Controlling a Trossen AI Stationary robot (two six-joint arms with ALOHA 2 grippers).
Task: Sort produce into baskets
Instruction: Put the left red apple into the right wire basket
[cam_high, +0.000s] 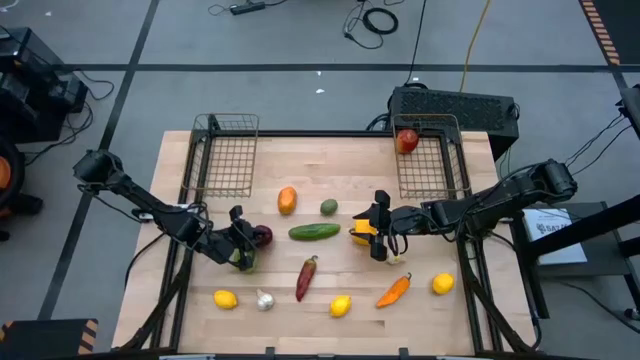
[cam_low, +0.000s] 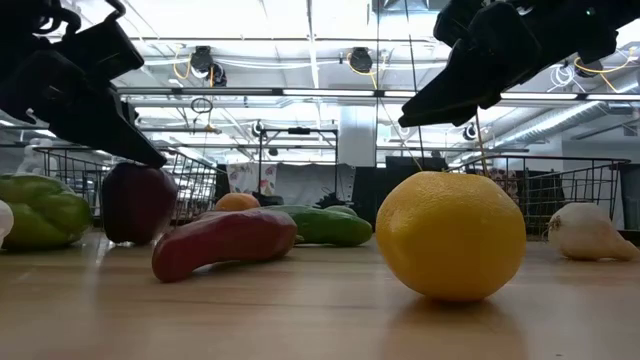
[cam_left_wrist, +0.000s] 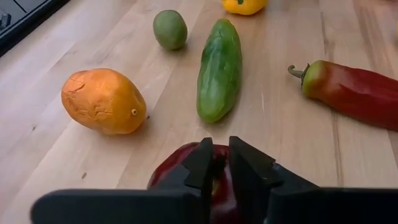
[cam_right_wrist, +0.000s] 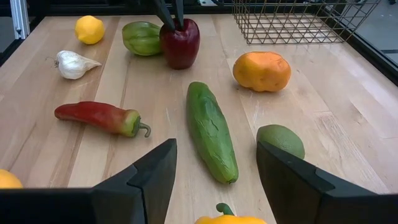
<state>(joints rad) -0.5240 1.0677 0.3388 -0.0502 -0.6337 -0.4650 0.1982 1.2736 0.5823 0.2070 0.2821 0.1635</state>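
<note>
A dark red apple stands on the table at the left, beside a green squash. My left gripper is shut on the apple's top. My right gripper hangs open in the air above a yellow pepper, which rests on the table right of a cucumber. A brighter red apple lies in the right basket; the left basket holds nothing. Lemons, garlic, a red chilli and an orange pepper lie along the near edge. My left gripper pinches the top of the dark red apple between its two fingers, which stand almost together. The fingers slant down onto it from the table's left. The apple stands upright with its bottom on the table. The fingers hide what exactly they close on.
An orange fruit and a small green fruit lie between the baskets and the cucumber. A black box stands behind the right basket.
</note>
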